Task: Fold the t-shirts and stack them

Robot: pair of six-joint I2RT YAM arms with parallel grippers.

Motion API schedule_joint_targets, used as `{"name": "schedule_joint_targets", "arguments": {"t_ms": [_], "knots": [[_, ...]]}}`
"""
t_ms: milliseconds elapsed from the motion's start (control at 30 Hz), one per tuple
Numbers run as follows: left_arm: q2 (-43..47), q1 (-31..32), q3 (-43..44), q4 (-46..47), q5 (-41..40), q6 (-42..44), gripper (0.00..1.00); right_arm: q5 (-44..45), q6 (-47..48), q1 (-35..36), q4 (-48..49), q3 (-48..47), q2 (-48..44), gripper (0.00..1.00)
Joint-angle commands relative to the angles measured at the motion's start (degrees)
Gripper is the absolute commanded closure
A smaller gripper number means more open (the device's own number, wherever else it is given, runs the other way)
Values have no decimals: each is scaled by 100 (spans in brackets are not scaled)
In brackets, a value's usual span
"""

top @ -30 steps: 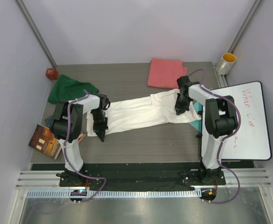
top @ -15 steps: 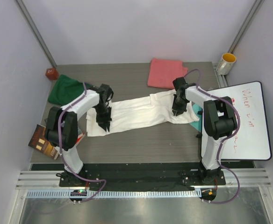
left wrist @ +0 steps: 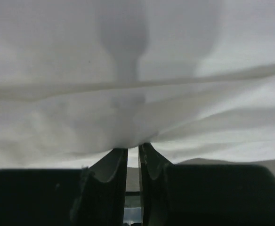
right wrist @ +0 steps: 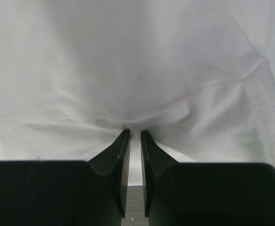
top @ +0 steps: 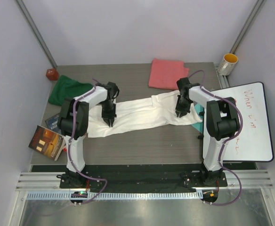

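Both arms are on the white t-shirt (top: 142, 113), which lies stretched in a long band across the middle of the desk (top: 142, 143). The left gripper (top: 110, 120) is clamped on a fold near the shirt's left end, fingers almost together. The right gripper (top: 179, 113) pinches bunched cloth near the right end, likewise nearly closed. The dark green t-shirt (top: 67, 90) sits crumpled at the far left. The coral-pink t-shirt (top: 167, 74) lies folded at the far edge, apart from the white one.
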State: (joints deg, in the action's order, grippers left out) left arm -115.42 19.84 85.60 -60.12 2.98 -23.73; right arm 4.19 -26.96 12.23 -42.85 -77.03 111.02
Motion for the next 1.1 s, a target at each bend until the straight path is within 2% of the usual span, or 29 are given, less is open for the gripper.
{"name": "schedule_joint_targets", "arguments": {"t_ms": [0,33,67,100,200,467,600,733,1067], "knots": [[-297,3,-166,202,-96,-115,87,144,15,-150,-373,-128,-80,79],[-402,3,-254,237,-87,-123,90,144,33,-168,-391,-119,-81,83],[-446,3,-307,237,-87,-132,100,144,42,-186,-426,-101,-81,88],[-482,12,-360,220,-79,-132,100,144,85,-203,-435,-93,-81,93],[-526,12,-623,141,0,-141,100,39,182,-203,-417,13,-107,99],[308,266,-1634,-8,36,-264,100,-637,420,-160,-224,92,218,99],[651,512,-1915,-158,-26,-343,100,-875,411,156,-57,-4,516,99],[1011,723,-2126,-290,158,-457,100,-1121,472,648,-30,-495,1051,99],[1434,1277,-2381,-413,475,-616,100,-1622,595,1027,-188,-2402,2247,99]]}}
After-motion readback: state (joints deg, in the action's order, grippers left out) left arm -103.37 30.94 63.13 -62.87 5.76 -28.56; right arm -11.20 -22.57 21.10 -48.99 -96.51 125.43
